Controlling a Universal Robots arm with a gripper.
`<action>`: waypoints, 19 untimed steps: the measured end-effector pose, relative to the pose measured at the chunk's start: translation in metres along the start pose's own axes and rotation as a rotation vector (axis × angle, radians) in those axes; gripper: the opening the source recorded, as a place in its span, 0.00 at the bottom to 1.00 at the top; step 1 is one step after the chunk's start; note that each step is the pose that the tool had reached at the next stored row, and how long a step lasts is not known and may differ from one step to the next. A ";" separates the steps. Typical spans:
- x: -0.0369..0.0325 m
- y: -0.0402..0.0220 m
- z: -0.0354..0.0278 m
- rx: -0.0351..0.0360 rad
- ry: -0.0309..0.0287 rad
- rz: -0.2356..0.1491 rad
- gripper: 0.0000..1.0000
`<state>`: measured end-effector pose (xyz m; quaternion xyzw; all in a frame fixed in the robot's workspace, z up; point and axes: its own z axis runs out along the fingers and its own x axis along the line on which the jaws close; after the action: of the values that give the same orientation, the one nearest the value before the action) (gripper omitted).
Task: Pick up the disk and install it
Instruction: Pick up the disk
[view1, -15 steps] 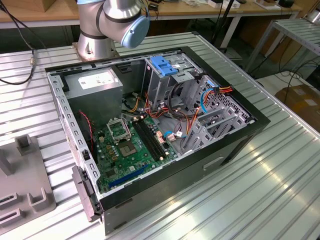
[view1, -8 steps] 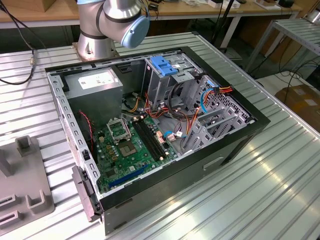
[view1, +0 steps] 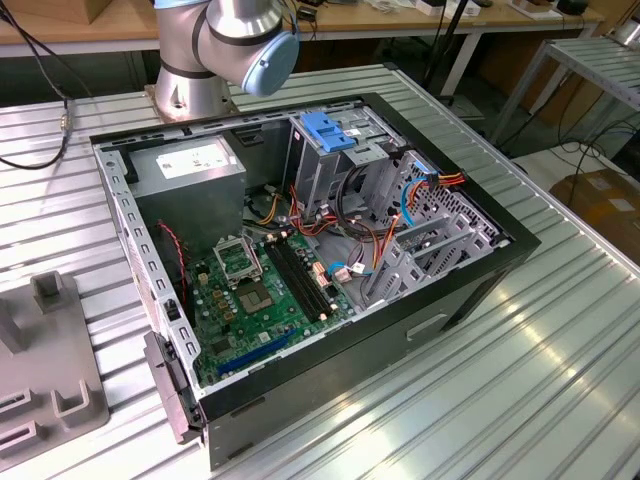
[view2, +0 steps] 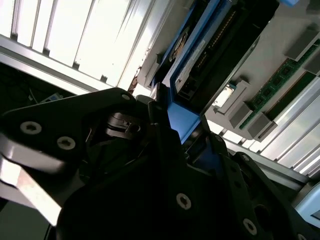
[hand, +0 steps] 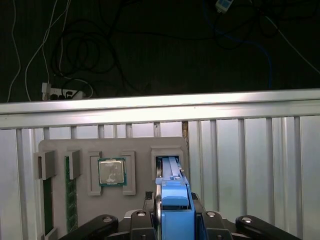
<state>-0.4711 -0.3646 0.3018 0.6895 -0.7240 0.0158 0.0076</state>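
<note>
The computer case (view1: 480, 290) lies on the table (view1: 560, 380). Inside, the power supply (view1: 190, 165) sits behind the motherboard (view1: 255, 300), the drive cage (view1: 310, 175) beside both. On the exterior view's left of the case, a tray (view1: 50, 370) holds the disk (hand: 175, 207).

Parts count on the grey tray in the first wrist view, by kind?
CPU: 1
RAM sticks: 2
disk: 1
Total: 4
</note>
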 end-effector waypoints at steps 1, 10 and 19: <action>0.0000 0.0000 0.0000 0.0000 0.0000 0.000 0.37; 0.0008 -0.0003 -0.0232 0.0000 -0.0023 -0.003 0.37; 0.0021 -0.0008 -0.0647 0.0001 -0.0023 -0.006 0.37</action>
<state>-0.4711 -0.3646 0.3665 0.6916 -0.7221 0.0150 0.0067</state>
